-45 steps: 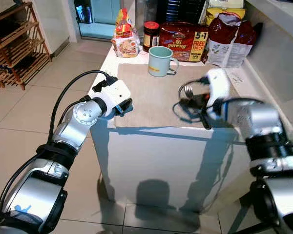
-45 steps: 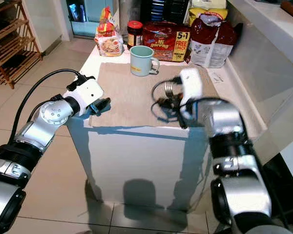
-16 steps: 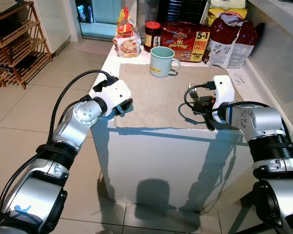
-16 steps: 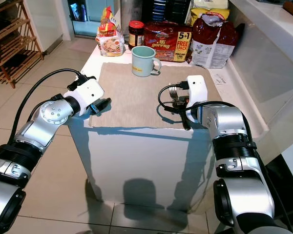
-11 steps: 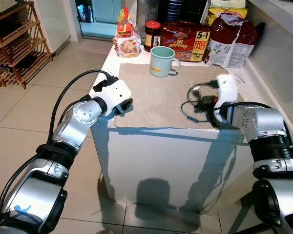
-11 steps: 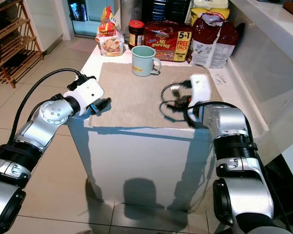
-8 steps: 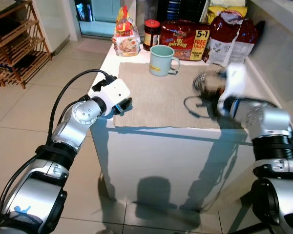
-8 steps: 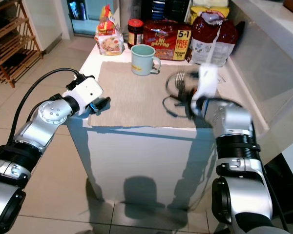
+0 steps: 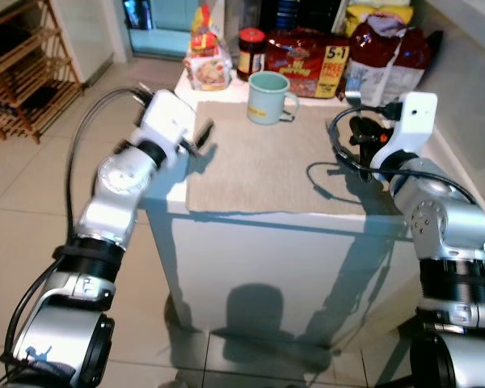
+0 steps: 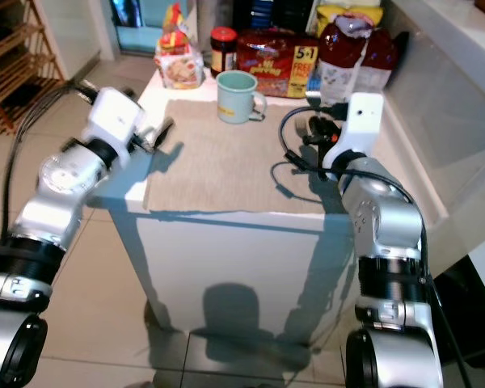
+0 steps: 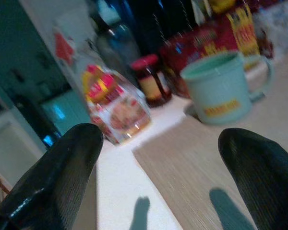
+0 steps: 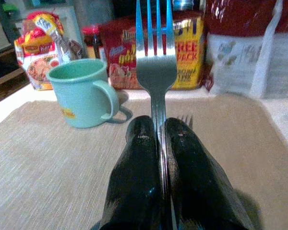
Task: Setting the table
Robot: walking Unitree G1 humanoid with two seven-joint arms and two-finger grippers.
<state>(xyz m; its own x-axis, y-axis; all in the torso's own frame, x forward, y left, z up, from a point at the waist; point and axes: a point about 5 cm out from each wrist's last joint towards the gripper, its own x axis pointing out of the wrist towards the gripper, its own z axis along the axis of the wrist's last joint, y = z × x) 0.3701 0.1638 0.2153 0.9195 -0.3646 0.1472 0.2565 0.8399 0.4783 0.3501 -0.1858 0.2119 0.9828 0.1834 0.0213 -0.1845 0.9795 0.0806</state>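
The right gripper (image 12: 156, 139) pinches a silver metal fork (image 12: 155, 62) upright, tines up, above the right side of the beige woven placemat (image 9: 263, 166). The left gripper (image 11: 158, 163), fingers spread apart, hovers over the mat's left edge near the mint-green enamel mug (image 9: 267, 98).

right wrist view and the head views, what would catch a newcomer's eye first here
The fork stands out first, pinched between the shut fingers of the right gripper and held tines-up above the right side of the beige placemat. Next comes the mint green mug at the mat's far edge, in front of a row of red food packets. The left gripper hovers open over the mat's left edge.
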